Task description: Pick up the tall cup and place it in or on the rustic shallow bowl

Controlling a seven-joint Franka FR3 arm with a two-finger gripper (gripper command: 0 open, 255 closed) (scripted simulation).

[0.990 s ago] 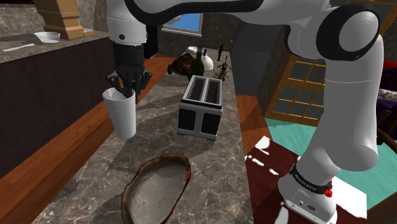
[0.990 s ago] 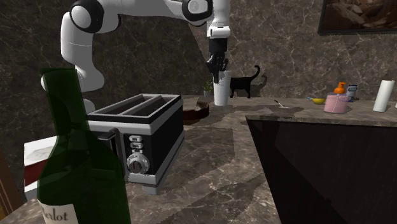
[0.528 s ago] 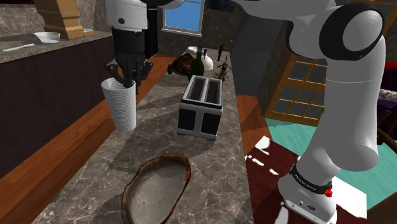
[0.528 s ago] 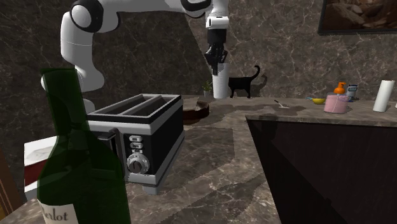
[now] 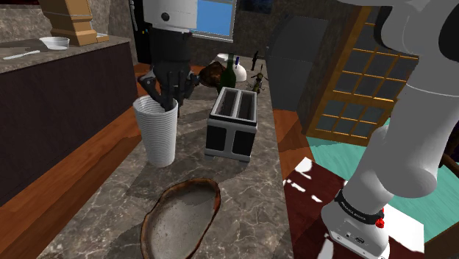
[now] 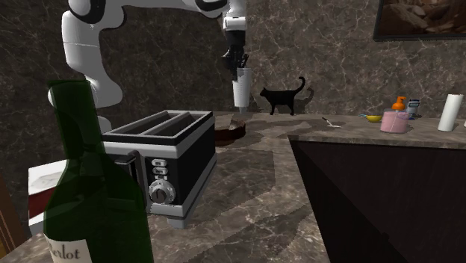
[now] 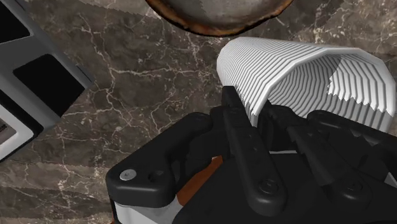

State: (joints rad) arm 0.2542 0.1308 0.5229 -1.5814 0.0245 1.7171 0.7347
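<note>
Your jaws clamped on the rim of the ribbed white cup (image 5: pixel 158 136) (upright, clear of the tabletop (image 5: pixel 257 184)), rust-edged shallow bowl (image 5: pixel 180 217) lying near, toaster (image 5: pixel 232 121) just beyond

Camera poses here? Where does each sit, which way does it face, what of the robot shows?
Shoulder: beside the stand, looking down along the counter at cup, bowl and toaster; arm and pincer show.
Second exterior: low at the counter's far end, behind a green bottle, facing back at the arm.
Wrist: on the hand, looking down past the black fingers clasping the cup's rim.
All three share cup, bowl and toaster.
</note>
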